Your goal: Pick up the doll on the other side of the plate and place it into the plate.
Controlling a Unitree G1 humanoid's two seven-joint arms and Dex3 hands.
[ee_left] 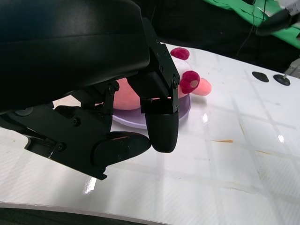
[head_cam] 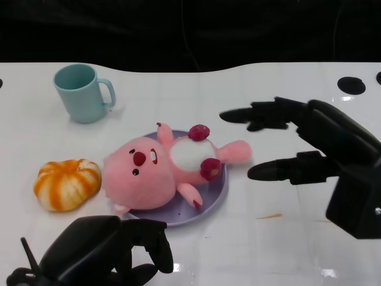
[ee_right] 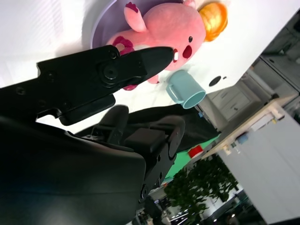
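Observation:
A pink plush doll [head_cam: 159,171] with a white belly and dark red paws lies on its back across the purple plate [head_cam: 215,196] at the table's middle; its head hangs over the plate's left rim. The doll [ee_right: 171,23] and plate [ee_right: 101,21] also show in the right wrist view, and the doll [ee_left: 125,96] and plate [ee_left: 180,110] in the left wrist view. My right hand [head_cam: 309,143] hovers just right of the plate, fingers spread toward the doll, holding nothing. My left hand [head_cam: 107,247] sits low near the front edge, fingers curled in and holding nothing.
A teal mug [head_cam: 82,92] stands at the back left. An orange-and-white pumpkin toy [head_cam: 65,183] lies left of the doll's head. Black round marks [head_cam: 351,84] sit on the table's far right. A small orange streak [head_cam: 269,216] marks the table right of the plate.

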